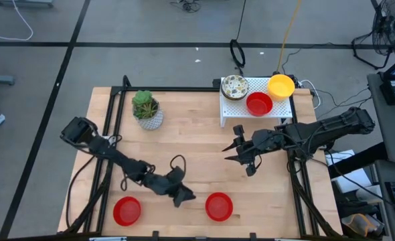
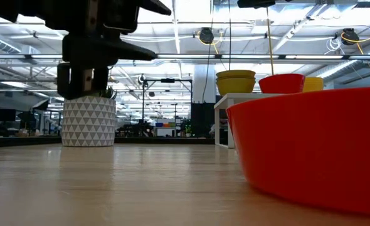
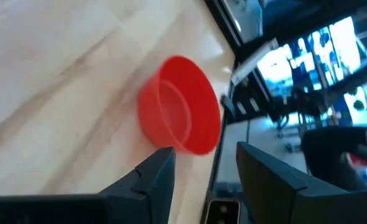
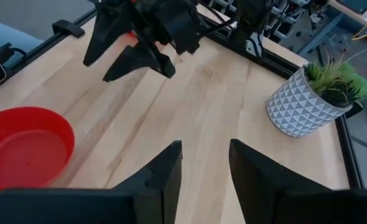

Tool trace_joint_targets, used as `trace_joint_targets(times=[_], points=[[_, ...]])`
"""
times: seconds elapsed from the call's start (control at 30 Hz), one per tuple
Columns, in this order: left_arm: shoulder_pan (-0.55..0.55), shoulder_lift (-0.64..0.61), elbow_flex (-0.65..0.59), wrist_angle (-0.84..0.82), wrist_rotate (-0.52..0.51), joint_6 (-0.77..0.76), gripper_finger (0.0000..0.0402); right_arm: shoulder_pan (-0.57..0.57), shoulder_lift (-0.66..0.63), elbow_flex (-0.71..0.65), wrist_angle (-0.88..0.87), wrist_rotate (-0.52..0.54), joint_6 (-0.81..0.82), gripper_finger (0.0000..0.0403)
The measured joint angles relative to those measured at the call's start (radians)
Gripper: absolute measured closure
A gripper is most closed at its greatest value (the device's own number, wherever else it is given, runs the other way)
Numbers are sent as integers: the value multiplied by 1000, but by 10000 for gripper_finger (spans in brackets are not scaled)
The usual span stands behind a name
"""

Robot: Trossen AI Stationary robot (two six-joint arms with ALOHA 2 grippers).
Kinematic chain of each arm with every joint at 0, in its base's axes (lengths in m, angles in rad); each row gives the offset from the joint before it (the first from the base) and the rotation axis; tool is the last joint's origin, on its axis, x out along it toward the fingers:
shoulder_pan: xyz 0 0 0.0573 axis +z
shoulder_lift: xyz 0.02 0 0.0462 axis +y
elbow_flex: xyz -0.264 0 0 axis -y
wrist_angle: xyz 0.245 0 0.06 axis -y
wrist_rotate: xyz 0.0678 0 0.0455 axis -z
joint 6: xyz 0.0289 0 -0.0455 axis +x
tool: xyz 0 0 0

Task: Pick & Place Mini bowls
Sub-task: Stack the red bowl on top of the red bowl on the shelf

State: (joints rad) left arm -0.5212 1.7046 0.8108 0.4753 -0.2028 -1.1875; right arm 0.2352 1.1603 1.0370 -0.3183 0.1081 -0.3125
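Note:
Two red mini bowls stand upright on the wood table near its front edge, one at the left and one at the middle. My left gripper hovers open between them. In its wrist view the middle red bowl lies just beyond the fingertips, untouched. My right gripper hangs open and empty above the table's middle. It looks toward the left gripper and a red bowl. A speckled bowl, a red bowl and a yellow bowl sit on the white rack.
The white rack stands at the back right. A white patterned pot with a green plant stands at the back left. Bare wood lies between the two arms. In the low view the near red bowl fills the right side.

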Motion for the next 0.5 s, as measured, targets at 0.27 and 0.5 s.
trace_joint_targets(times=[0.27, 0.5], points=[[-12, -110, 51, -278, 66, 2, 229, 0, 0, 0, -1, 50, 12, 277], [-109, -205, 301, -902, -1, -153, 229, 0, 0, 0, -23, 49, 103, 277]])
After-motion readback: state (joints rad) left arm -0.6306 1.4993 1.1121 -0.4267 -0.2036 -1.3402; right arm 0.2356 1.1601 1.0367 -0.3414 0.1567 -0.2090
